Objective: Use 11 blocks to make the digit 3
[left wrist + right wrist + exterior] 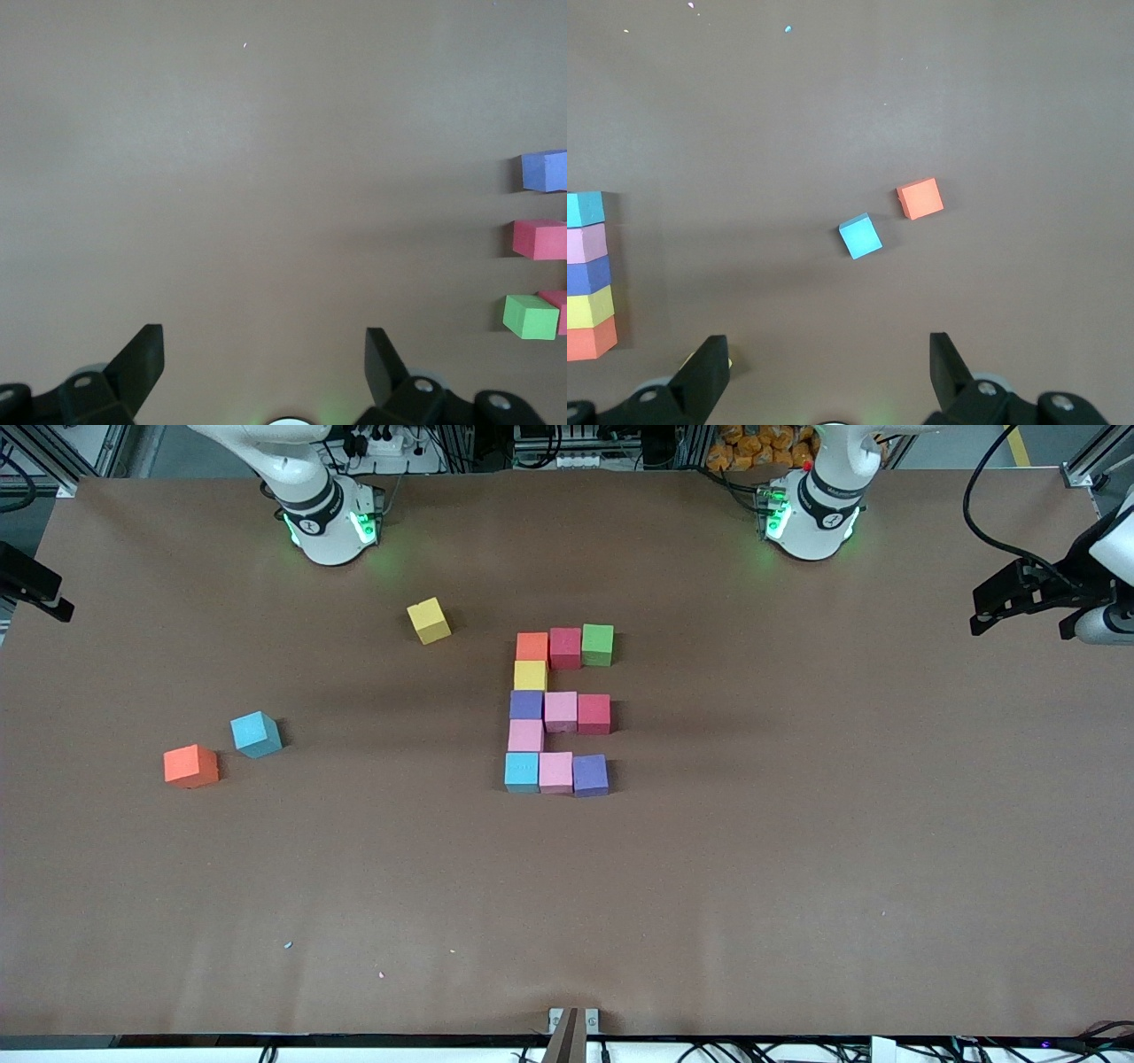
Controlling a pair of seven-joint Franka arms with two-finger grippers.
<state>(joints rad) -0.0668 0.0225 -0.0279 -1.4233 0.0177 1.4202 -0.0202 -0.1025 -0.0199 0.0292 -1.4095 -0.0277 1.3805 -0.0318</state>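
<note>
Blocks (pixel 558 710), digit 3 formed, no writing

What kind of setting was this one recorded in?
Probably a robotics lab: a brown paper-covered table, aluminium framing and power cables along the arms' side, and coloured foam blocks laid out for a test.

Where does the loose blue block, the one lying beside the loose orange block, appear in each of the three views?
Front view: the loose blue block lies toward the right arm's end of the table, beside the loose orange block.
Left wrist view: not in it.
Right wrist view: mid-picture, again beside the orange block.
Shared landmark: the purple block in the digit's spine.
</note>
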